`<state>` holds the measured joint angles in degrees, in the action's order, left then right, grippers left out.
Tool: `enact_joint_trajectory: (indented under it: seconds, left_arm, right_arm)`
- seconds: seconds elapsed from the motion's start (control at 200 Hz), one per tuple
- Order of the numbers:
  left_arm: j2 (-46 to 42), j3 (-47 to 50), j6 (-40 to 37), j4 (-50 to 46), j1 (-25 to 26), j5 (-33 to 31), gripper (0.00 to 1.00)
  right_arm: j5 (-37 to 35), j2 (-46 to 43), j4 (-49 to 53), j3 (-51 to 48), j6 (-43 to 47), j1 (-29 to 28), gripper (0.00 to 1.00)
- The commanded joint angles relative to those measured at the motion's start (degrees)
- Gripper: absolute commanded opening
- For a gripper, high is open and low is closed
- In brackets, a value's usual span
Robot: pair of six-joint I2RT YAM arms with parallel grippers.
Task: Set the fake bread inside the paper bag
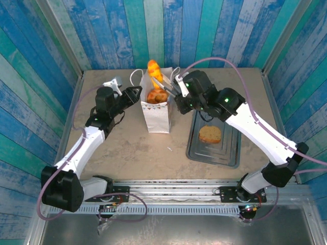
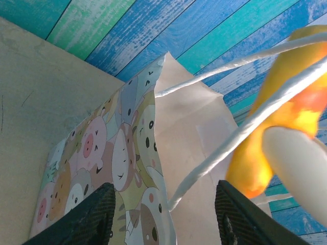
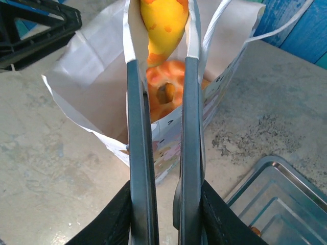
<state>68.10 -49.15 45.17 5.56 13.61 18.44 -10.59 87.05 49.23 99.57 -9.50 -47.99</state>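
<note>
Worktop: grey tray toward right edge, carrying one brown slice. Paper bag, upright, centre toward far edge, fake bread inside. Left fingers spread astride bag's rim and cord. Right fingers pinch metal tongs gripping orange pastry over bag mouth.

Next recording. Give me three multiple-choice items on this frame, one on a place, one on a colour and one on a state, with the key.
1. The brown slice lies:
A on bare tabletop
B on the grey tray
C on the floor

2. The pastry above the paper bag is:
A green
B black
C yellow-orange

3. The right gripper is:
A shut on the metal tongs
B open and empty
C shut on a cord handle

Key:
1 B, the slice sits inside the tray's rim.
2 C, its colour is plain in the right wrist view.
3 A, the fingers press the tong arms together.
</note>
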Motion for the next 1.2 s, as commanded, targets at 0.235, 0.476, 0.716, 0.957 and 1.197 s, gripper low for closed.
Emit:
enact_joint_trajectory:
  seconds: [0.235,0.476,0.716,0.957,1.197]
  left_arm:
    - [0.91,-0.27,0.07,2.20,-0.03,2.63,0.37]
    - [0.72,0.32,0.71,3.37,0.02,3.67,0.23]
    - [0.86,0.62,1.16,4.23,0.01,4.08,0.12]
    - [0.93,0.99,1.37,4.81,0.02,4.23,0.08]
    - [0.55,1.17,1.18,4.63,0.02,4.15,0.08]
  right_arm:
    - [-3.71,4.48,4.41,4.54,-0.27,-0.28,0.32]
    - [-3.81,5.79,5.34,5.68,-0.46,-0.35,0.38]
    - [-4.57,6.10,5.96,6.41,-0.35,-0.33,0.43]
    - [-4.99,6.13,6.32,7.95,-0.63,-0.34,0.43]
    - [-4.39,5.32,6.31,8.97,-0.84,-0.32,0.43]
